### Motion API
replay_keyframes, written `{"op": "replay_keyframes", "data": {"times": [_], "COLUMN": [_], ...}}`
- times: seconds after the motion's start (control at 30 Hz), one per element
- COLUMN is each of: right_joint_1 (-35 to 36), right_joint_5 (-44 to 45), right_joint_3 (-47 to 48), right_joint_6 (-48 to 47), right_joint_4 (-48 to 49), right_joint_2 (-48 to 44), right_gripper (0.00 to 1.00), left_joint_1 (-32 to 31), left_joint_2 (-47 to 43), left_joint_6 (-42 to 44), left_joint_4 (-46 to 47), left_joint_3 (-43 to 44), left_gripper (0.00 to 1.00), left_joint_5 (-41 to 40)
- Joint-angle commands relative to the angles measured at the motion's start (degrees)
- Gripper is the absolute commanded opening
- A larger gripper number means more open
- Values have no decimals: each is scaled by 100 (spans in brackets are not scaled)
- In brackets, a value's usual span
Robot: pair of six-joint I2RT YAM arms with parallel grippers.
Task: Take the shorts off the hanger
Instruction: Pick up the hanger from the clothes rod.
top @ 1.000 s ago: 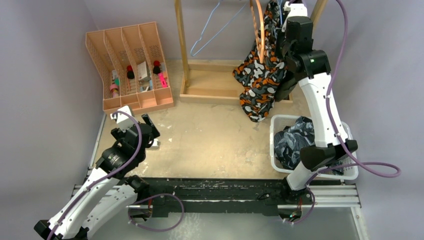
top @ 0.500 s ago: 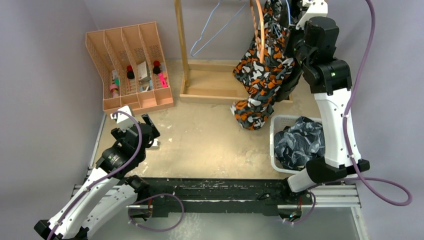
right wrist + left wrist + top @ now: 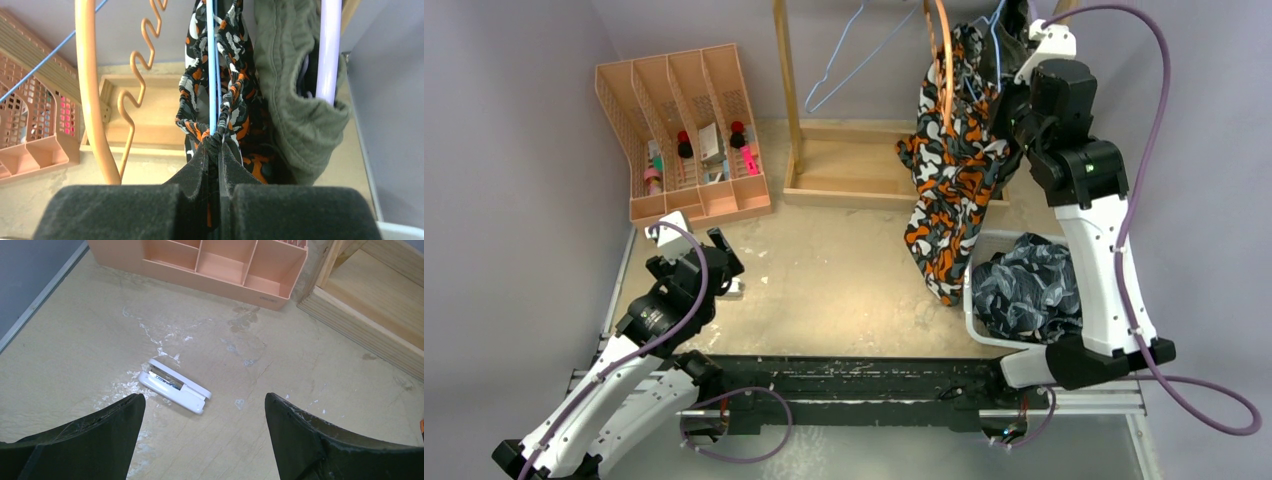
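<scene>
The right hand [image 3: 219, 167] is pinched shut on a fold of the camouflage shorts [image 3: 946, 190]. These drape over a thin blue hanger [image 3: 212, 65] and trail down beside the white basket [image 3: 970, 300]. Three shorts show: the camouflage pair, the olive shorts [image 3: 290, 100] on a lilac hanger [image 3: 327, 50] just beside, and the patterned shorts [image 3: 1024, 285] in the basket. The left hand [image 3: 202, 400] is spread wide, holding nothing, above the desk [image 3: 75, 340].
</scene>
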Motion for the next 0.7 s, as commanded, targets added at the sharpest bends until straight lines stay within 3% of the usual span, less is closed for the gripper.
{"op": "replay_keyframes", "data": {"times": [0.0, 0.3, 0.67], "right_joint_1": [11, 11, 6], "right_joint_5": [-177, -349, -1863], "right_joint_3": [-348, -1575, -3686], "right_joint_6": [302, 946, 1353], "right_joint_4": [525, 501, 546], "right_joint_2": [-515, -1604, -3033], "right_gripper": [0, 0, 0], "left_joint_1": [60, 60, 60], "left_joint_2": [15, 1, 76], "left_joint_6": [19, 17, 18], "left_joint_4": [170, 164, 164], "left_joint_3": [32, 30, 40], "left_gripper": [90, 90, 90], "left_joint_5": [-87, -100, -99]}}
